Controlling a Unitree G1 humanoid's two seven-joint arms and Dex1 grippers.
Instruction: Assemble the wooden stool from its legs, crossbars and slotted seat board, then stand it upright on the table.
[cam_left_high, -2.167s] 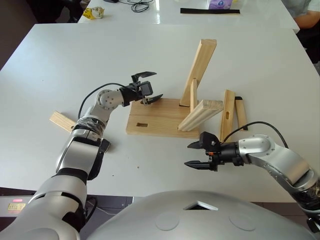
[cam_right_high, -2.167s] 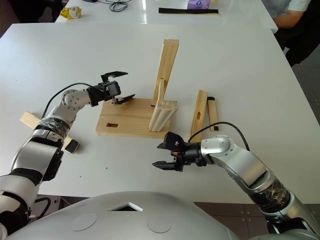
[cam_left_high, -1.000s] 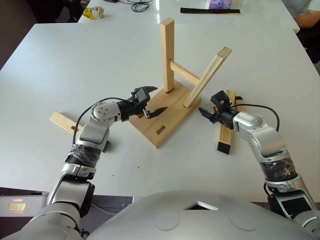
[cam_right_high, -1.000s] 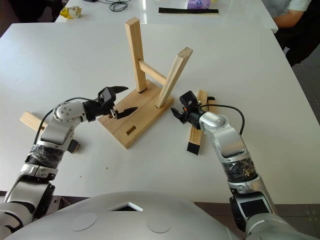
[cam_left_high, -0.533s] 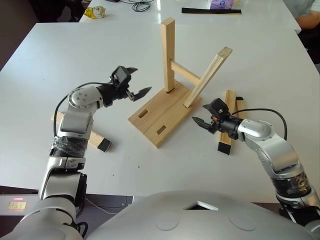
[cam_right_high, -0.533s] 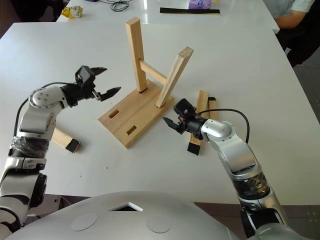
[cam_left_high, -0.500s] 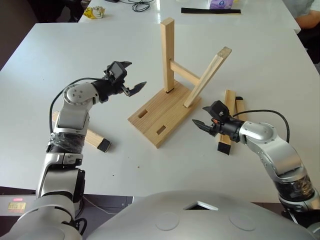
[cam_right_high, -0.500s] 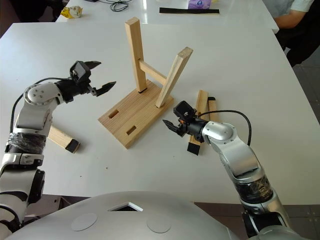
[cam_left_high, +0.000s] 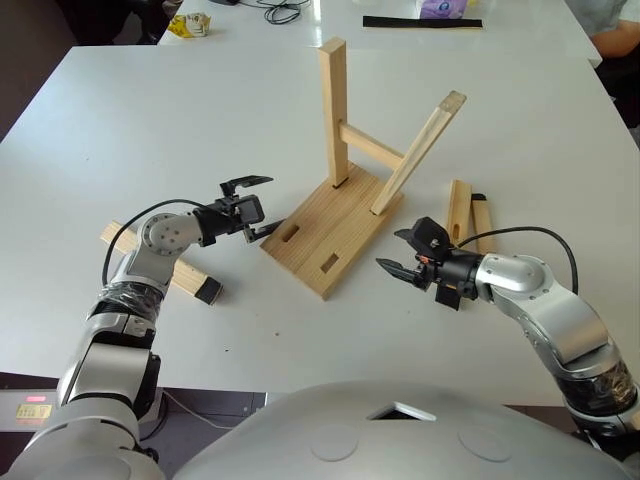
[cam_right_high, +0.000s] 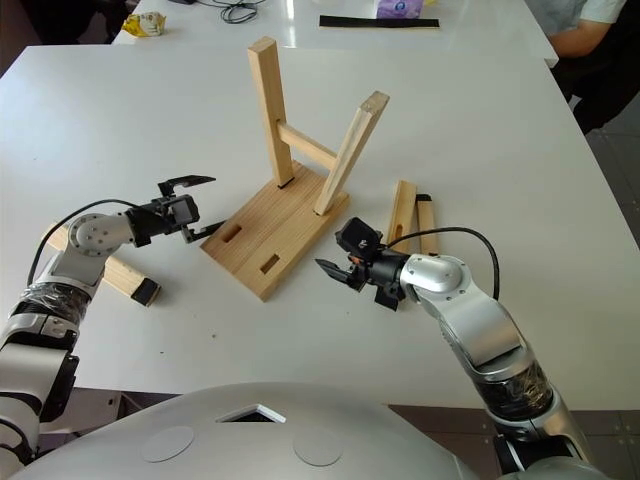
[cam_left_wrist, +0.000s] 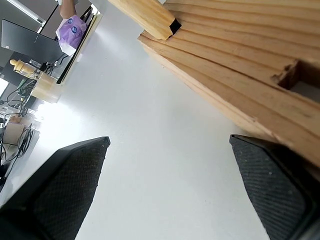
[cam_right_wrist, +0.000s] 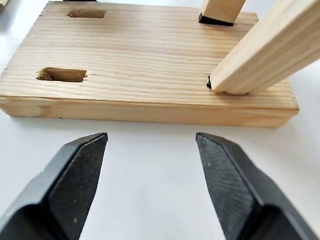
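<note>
The slotted seat board lies flat mid-table with two empty slots near its left end. An upright leg and a slanted leg stand in its far end, joined by a crossbar. My left gripper is open at the board's left corner, low over the table; in its wrist view the board's edge lies close ahead. My right gripper is open just off the board's near right side, facing its edge, with nothing between the fingers.
A loose leg with a dark end lies at the left, under my left forearm. Two more wooden pieces lie side by side at the right, behind my right gripper. Cables and small items sit on the far table.
My left gripper has moved to the board's left corner. My right gripper has slid slightly nearer and left. The board and legs have barely moved.
</note>
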